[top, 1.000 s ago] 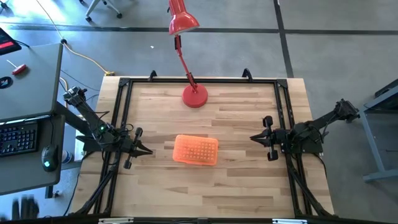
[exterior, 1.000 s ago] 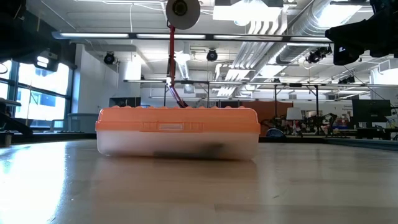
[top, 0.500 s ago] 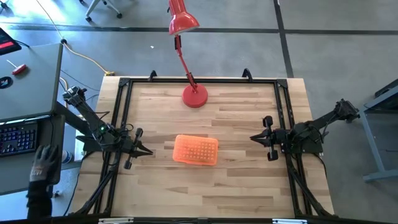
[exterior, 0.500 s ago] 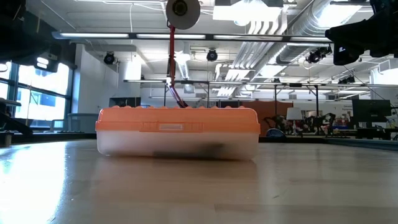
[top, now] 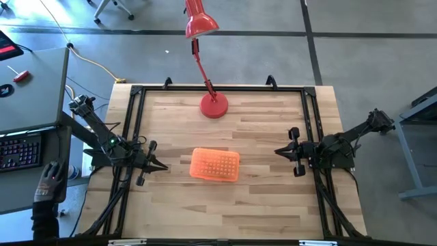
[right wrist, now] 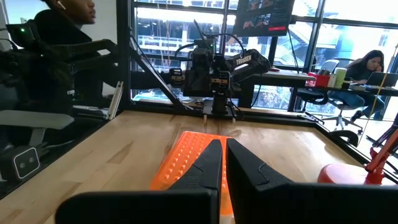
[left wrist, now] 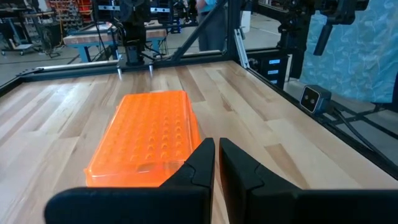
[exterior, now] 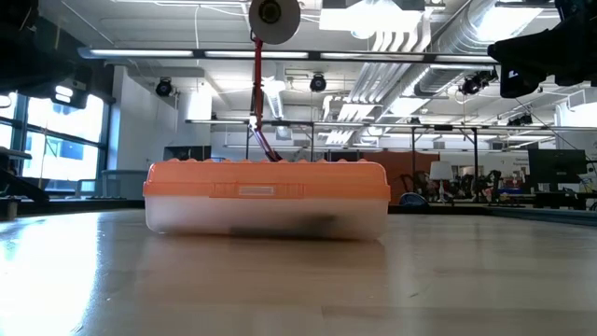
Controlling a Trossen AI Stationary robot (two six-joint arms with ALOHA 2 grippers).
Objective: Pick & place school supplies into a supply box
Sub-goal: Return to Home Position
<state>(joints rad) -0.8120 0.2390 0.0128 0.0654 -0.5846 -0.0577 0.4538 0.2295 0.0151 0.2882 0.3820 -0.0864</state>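
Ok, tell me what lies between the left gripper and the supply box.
Nothing: in the high view, only a bare stretch of the wooden table separates the left gripper from the closed supply box.

Bare wood lies open all round the shut supply box (top: 214, 165) in the middle of the table (top: 273, 205). The left gripper (top: 162, 167) and right gripper (top: 278, 152), fingers together, point in from either side, clear of it. The red lamp base (top: 214, 106) stands behind, near the far rail
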